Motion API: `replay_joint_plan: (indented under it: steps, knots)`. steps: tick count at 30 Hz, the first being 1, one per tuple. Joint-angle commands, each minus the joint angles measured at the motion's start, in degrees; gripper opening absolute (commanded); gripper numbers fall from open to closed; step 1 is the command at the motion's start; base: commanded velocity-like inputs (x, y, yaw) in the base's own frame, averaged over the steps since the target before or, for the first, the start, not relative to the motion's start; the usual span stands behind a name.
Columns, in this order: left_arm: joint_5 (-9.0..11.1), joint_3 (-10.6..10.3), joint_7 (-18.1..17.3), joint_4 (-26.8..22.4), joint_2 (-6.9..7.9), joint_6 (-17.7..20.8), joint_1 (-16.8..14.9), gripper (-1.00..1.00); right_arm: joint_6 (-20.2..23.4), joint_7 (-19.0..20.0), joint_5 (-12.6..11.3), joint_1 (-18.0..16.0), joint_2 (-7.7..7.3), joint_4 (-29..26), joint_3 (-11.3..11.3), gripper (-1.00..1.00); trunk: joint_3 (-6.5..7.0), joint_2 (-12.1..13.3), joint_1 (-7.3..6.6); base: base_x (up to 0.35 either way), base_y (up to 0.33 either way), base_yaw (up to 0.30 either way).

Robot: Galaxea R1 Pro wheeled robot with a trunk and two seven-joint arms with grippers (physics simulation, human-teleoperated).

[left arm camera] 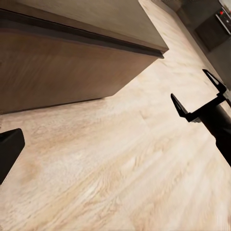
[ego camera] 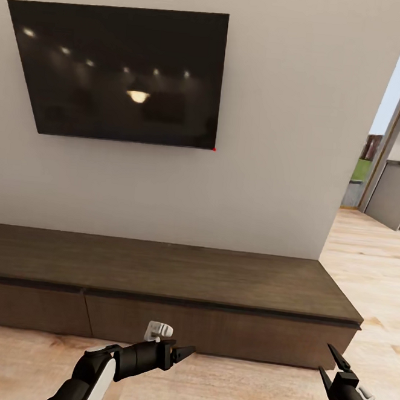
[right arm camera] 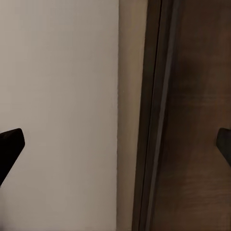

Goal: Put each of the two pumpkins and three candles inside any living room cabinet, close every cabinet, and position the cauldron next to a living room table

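Cabinet [ego camera: 157,269] drawers sit closed beneath the wall TV [ego camera: 123,72]. Left gripper [ego camera: 182,352] looks open before a drawer front; right gripper [ego camera: 333,366] hangs spread, empty, over plank floor [ego camera: 376,264].

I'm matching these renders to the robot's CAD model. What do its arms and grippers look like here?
Both arms are mostly glossy black. The left arm has a white shell segment along its forearm and a small white bracket near the wrist. The left gripper ends in slim, pointed black fingers. The right gripper has the same tapered black fingers, with a small white block behind them. No cables or markings are visible.
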Motion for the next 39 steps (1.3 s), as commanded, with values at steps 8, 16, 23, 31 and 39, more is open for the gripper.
replay_joint_plan:
  steps: [8,16,23,31,39]
  knots:
    - [0.32,0.02,0.01,-0.2,0.0,0.31,-0.03,1.0,1.01,-0.06,-0.48,-0.03,-0.02,0.04,-0.14,1.0,-0.06,-0.02,0.01,0.102,0.0,0.0]
    - [0.28,0.02,0.01,-0.23,0.01,0.27,-0.03,1.0,1.11,-0.08,-0.49,-0.03,-0.54,0.12,-0.15,1.0,-0.06,-0.02,0.01,0.125,0.0,0.0]
    - [0.24,0.02,0.01,-0.19,-0.01,0.26,-0.03,1.0,1.12,-0.08,-0.44,-0.03,-0.71,0.2,-0.15,1.0,-0.06,-0.02,0.01,0.197,0.0,0.0]
    - [0.23,0.01,0.01,-0.22,0.0,0.26,-0.03,1.0,1.12,-0.08,-0.47,-0.03,-0.72,0.21,-0.15,1.0,-0.06,-0.02,0.01,0.094,-0.025,0.0]
    - [0.23,0.02,0.01,-0.22,0.0,0.26,-0.03,1.0,1.12,-0.08,-0.42,-0.03,-0.73,0.21,-0.15,1.0,-0.06,-0.02,0.01,0.035,-0.04,0.0]
